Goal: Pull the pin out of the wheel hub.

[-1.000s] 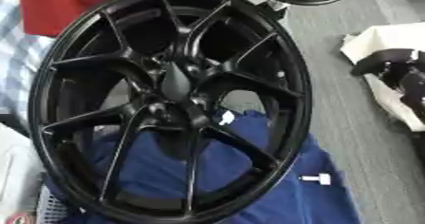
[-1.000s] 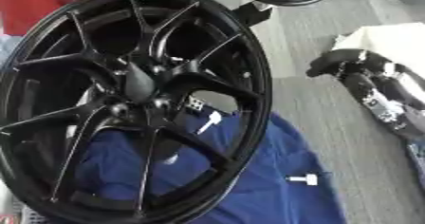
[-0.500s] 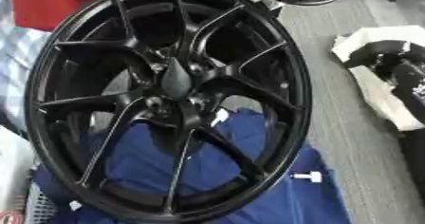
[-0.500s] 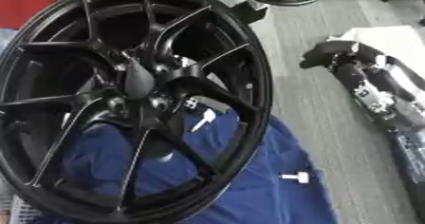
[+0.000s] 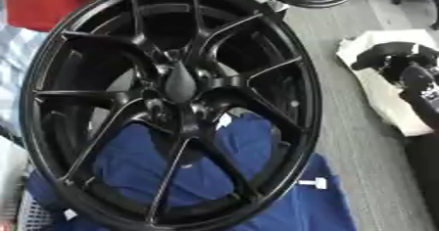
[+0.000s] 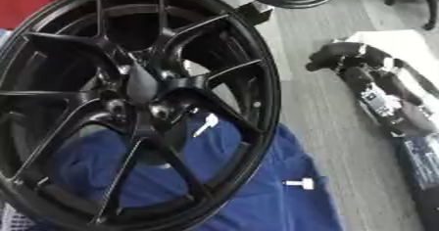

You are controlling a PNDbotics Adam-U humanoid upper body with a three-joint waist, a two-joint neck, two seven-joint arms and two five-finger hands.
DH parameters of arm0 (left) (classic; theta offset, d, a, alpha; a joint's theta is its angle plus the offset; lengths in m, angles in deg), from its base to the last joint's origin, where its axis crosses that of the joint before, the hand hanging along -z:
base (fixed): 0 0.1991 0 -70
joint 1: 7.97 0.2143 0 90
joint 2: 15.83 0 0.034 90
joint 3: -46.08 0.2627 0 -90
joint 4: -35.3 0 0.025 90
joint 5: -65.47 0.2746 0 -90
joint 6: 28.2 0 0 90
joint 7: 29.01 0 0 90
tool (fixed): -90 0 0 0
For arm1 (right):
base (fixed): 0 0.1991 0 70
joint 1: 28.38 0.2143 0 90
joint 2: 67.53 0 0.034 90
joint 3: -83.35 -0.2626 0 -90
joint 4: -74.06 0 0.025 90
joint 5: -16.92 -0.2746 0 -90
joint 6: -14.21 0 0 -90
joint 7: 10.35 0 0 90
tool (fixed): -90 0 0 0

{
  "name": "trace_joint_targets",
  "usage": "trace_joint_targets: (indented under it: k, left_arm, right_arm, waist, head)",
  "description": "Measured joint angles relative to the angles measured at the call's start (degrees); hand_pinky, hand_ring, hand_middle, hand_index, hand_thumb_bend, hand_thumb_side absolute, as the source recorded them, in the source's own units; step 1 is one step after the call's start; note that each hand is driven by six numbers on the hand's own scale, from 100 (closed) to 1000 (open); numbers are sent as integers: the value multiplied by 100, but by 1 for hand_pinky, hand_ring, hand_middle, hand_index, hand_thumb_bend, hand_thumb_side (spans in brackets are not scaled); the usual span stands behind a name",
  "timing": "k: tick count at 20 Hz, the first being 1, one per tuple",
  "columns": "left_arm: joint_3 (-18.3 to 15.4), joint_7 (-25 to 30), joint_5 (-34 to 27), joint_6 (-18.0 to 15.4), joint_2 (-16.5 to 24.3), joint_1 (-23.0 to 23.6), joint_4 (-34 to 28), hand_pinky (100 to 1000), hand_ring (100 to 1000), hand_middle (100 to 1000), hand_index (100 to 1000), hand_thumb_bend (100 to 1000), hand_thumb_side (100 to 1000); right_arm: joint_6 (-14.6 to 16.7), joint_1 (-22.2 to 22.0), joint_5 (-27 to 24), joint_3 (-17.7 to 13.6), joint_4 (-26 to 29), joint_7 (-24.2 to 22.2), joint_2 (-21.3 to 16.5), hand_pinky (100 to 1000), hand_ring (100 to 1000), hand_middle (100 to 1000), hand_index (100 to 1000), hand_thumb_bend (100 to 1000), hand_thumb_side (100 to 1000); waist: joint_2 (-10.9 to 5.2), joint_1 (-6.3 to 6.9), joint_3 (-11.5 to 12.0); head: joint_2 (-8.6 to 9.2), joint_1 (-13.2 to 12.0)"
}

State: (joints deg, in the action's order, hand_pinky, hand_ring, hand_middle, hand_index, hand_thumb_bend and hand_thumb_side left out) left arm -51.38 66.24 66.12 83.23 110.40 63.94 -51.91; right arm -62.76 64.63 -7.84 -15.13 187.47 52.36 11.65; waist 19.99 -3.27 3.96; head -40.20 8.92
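Black and glossy, the wheel hub (image 6: pixel 129 103) fills the left of the frame, a pale pin (image 6: pixel 205 125) showing between spokes right of its centre, apparently not yet pulled. We see the right hand (image 6: pixel 347 61) at the right edge, well apart from it; we cannot tell its finger state, and the left hand is out of view.

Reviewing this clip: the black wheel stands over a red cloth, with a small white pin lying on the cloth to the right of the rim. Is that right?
Not quite. The cloth under the black wheel is blue, not red; the right eye view shows it plainly. The rest holds: the small white pin lies on the cloth to the right of the rim.
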Motion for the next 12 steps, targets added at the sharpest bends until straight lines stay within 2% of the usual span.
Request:
trace_joint_targets:
  k: [1, 4, 5, 6, 7, 9, 12]
  left_arm:
    - [-3, 78, 18, -18, -11, 15, 4, 921, 857, 795, 896, 240, 1000]
    - [-65, 316, 76, -80, -41, 17, -31, 922, 859, 802, 900, 201, 997]
    - [-92, 396, 99, -95, -41, 16, -54, 895, 833, 771, 881, 133, 966]
    - [-125, 457, 104, -104, -43, 2, -83, 870, 806, 742, 864, 100, 911]
    - [-177, 491, 98, -114, -50, -23, -124, 817, 741, 670, 824, 100, 779]
    - [-318, 474, 34, -165, -140, -96, -273, 768, 682, 613, 767, 100, 694]
    - [-507, 290, -178, -355, -424, -339, -638, 753, 670, 604, 752, 100, 620]
  right_arm:
    - [-1, 0, -4, 0, 0, -1, 0, 1000, 796, 763, 839, 100, 553]
    - [-5, 0, -4, 0, 0, -4, 11, 1000, 796, 762, 839, 100, 552]
    - [-6, 0, -5, 0, 0, -4, 20, 1000, 795, 762, 839, 100, 552]
    - [-6, 0, -6, 0, 0, -4, 26, 1000, 795, 761, 839, 100, 552]
    - [-6, 0, -6, 0, 0, -4, 31, 1000, 795, 761, 839, 100, 552]
    - [-5, 0, -7, 1, 0, -4, 31, 1000, 795, 761, 839, 100, 550]
    - [6, 8, -32, 2, 0, 4, 32, 1000, 793, 760, 838, 100, 548]
  waist:
    - [0, 2, 1]
    - [0, 1, 6]
    - [0, 1, 6]
    - [0, 1, 11]
    - [0, -1, 22]
    - [0, -11, 35]
    - [0, -51, 25]
  head:
    - [7, 1]
    - [18, 17]
    - [20, 23]
    - [27, 25]
    - [32, 26]
    - [36, 28]
    - [47, 27]
